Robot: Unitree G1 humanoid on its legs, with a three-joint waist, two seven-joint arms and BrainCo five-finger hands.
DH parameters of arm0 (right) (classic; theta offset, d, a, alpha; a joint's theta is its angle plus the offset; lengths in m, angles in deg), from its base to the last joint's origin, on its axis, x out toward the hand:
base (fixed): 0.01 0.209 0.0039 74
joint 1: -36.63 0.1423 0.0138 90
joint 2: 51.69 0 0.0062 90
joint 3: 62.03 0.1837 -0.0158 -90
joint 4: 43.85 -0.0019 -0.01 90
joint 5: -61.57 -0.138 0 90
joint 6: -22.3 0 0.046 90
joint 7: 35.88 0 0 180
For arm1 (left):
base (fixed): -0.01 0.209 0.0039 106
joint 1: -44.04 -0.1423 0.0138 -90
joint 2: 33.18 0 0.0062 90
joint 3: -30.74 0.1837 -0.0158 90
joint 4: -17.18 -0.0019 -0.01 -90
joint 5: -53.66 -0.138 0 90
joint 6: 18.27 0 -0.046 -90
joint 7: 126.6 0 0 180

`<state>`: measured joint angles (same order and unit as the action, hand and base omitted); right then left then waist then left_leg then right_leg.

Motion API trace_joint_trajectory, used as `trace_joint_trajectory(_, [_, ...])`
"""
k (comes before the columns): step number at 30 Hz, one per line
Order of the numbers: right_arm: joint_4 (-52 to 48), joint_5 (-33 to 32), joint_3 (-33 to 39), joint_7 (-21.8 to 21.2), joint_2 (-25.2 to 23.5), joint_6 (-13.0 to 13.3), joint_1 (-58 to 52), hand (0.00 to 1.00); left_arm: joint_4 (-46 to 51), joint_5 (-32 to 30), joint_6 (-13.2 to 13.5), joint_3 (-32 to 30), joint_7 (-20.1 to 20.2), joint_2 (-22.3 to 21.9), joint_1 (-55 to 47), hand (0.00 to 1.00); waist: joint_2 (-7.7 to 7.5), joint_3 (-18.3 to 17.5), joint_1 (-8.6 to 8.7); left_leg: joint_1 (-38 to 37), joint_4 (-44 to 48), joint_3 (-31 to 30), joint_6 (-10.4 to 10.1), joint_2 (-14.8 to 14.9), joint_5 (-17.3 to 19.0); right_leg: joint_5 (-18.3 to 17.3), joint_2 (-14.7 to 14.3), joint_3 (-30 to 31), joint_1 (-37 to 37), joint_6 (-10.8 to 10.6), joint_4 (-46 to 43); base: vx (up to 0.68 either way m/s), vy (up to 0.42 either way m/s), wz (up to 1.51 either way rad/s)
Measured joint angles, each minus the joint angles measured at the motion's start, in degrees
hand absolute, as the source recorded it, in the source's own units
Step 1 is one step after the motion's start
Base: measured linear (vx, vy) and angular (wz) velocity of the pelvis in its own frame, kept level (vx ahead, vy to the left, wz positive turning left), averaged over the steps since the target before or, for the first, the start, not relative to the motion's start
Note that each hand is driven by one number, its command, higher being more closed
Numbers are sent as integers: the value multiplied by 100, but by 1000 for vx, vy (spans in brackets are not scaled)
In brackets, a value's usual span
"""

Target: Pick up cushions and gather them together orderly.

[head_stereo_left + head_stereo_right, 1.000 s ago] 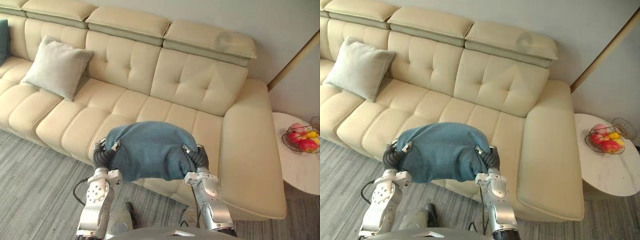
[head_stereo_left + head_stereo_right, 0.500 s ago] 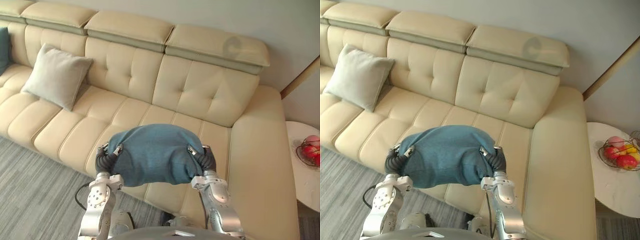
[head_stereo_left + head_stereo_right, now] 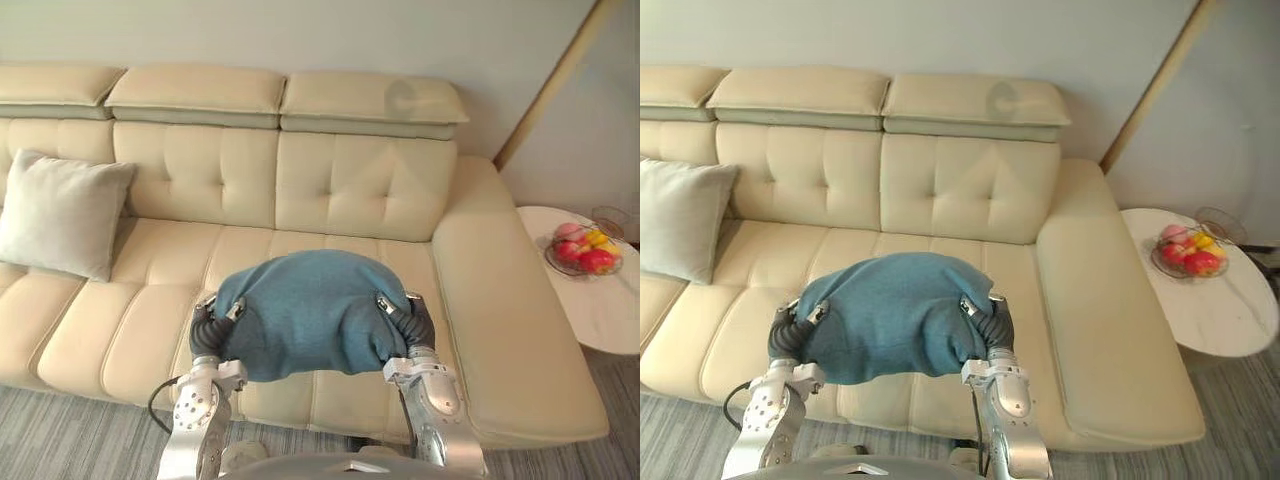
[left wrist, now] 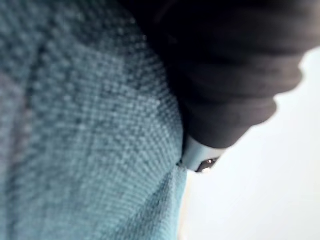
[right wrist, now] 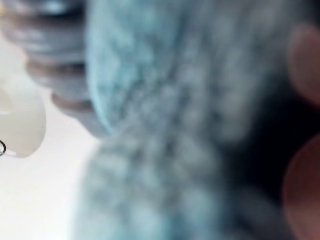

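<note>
the robot is holding a blue cushion (image 3: 305, 310) up between its two hands, in front of itself and over the near edge of the sofa's (image 3: 350, 190) seat. the left hand (image 3: 205, 328) is pressing against the cushion's left end and the right hand (image 3: 412, 322) against its right end, so the cushion is bulging up in a rounded hump between them. only the dark ribbed covers and some silver metal fingertips are showing at either end; the fabric is covering the rest, so i cannot tell how far either hand is open or whether it is gripping the cloth. in both wrist views the blue weave is lying right against the hand's cover.

a light grey cushion (image 3: 60, 215) is leaning against the backrest at the far left of the cream sofa, well apart from the blue one. to the right of the sofa's armrest a round white tabletop (image 3: 600, 305) is carrying a wire bowl (image 3: 580, 250) with red and yellow fruit. grey carpet (image 3: 60, 440) is showing along the near side of the sofa.
</note>
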<state>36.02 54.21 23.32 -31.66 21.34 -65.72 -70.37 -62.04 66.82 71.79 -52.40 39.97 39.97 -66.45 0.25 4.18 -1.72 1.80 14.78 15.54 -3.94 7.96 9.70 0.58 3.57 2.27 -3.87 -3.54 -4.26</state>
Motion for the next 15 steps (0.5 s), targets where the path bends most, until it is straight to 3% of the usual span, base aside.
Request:
trace_joint_trajectory(7, [4, 132, -133, 249, 48, -1, 204, 100, -13, -122, -12, 4, -135, 43, 302, 100, -37, -34, 28, 282, 114, 421, -24, 67, 71, 312, -48, 375, -426, 19, 167, -69, 6, -38])
trace_joint_trajectory(10, [34, 323, -235, 514, 135, 2, 940, 100, -27, -181, -11, -16, -514, 128, 976, 100, -18, -37, -20, 943, 457, 496, 31, 122, 37, 696, -67, 494, -896, -79, 337, -46, 1, -19])
trace_joint_trajectory(15, [263, 378, -288, 1131, 150, 35, 2012, 100, -350, -347, -4, -10, -1139, 185, 2222, 100, -3, -4, -110, 1588, 694, 390, 92, 171, -17, 868, -55, 444, -1394, -96, 322, -83, -13, 4])
